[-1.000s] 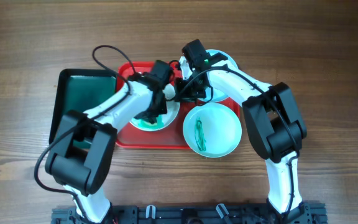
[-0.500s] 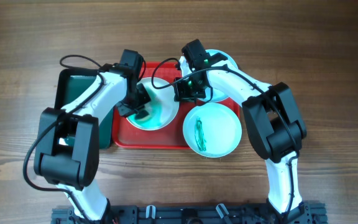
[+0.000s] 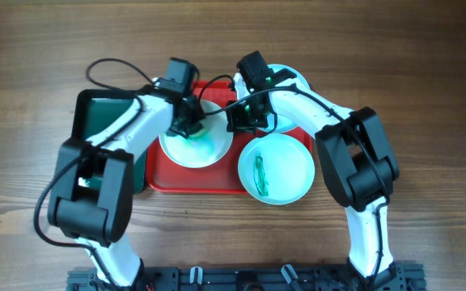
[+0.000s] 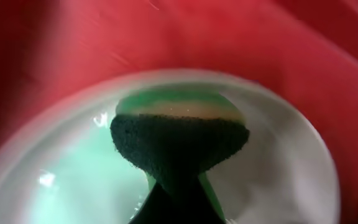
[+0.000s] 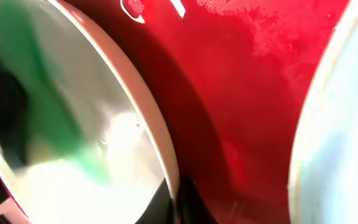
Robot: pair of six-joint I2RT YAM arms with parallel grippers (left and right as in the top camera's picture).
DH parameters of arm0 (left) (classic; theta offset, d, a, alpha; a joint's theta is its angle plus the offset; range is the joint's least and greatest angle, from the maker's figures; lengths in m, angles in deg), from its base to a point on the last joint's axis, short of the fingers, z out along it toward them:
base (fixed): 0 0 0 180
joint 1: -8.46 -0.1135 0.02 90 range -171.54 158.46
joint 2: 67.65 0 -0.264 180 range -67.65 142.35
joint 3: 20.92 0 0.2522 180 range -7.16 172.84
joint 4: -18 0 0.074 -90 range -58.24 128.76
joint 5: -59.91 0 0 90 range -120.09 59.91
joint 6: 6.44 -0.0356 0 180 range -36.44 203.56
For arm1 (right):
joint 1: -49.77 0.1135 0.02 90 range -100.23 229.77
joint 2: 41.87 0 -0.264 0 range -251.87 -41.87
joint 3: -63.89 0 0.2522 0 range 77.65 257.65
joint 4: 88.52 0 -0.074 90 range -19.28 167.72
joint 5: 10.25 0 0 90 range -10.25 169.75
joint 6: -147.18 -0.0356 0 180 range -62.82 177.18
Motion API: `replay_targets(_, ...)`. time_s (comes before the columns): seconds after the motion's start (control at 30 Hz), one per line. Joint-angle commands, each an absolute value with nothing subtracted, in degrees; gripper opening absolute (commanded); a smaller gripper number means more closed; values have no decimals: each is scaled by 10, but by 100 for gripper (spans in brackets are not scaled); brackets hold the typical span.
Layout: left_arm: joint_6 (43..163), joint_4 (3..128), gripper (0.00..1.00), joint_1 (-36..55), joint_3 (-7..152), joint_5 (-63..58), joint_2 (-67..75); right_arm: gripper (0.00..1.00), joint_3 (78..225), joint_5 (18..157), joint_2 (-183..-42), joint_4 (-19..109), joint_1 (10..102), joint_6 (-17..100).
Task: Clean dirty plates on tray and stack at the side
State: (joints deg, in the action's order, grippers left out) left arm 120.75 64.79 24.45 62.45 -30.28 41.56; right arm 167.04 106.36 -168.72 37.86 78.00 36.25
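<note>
A: The left gripper [image 3: 191, 123]: what is it holding?
B: It is clenching a dark sponge [image 4: 179, 146] and pressing it onto the white plate [image 3: 186, 152]. The right gripper [image 3: 239, 121] is pinching that plate's right rim.
A: Where is the plate lying?
B: It is lying on the red tray [image 3: 209, 179], beside a smeared aqua plate [image 3: 290, 174] that is overlapping the tray's right edge.

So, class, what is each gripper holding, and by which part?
Left gripper: dark sponge, pinched at its near end. Right gripper: white plate, by its rim.
</note>
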Motion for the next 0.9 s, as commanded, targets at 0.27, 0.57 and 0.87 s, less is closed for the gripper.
replay_targets(0.27, 1172, 693, 4, 231, 626, -192, 426, 4, 1661, 1057, -1692, 376, 781, 362)
replay_targets(0.57, 1138, 628, 4, 289, 625, -184, 434, 4, 1661, 1057, -1692, 374, 781, 362)
replay_targets(0.87, 1105, 808, 4, 223, 655, -238, 418, 4, 1661, 1055, -1692, 372, 781, 361)
